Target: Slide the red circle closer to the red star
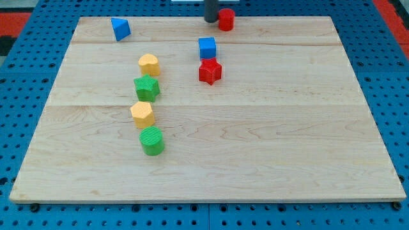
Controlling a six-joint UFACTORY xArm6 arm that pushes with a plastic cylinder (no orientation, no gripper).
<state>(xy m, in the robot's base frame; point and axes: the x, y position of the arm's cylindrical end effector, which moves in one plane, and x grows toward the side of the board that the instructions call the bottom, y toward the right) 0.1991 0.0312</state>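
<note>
The red circle (226, 19) stands at the top edge of the wooden board, right of centre. My tip (210, 21) is right beside it on its left, touching or nearly touching. The red star (209, 71) lies lower down, below a blue cube (207, 48) that sits between the star and the circle.
A blue triangle (120, 29) is at the top left. A column at left centre holds a yellow block (149, 64), a green star (146, 87), a yellow hexagon (142, 114) and a green circle (152, 140). The wooden board (287, 140) sits on a blue pegboard.
</note>
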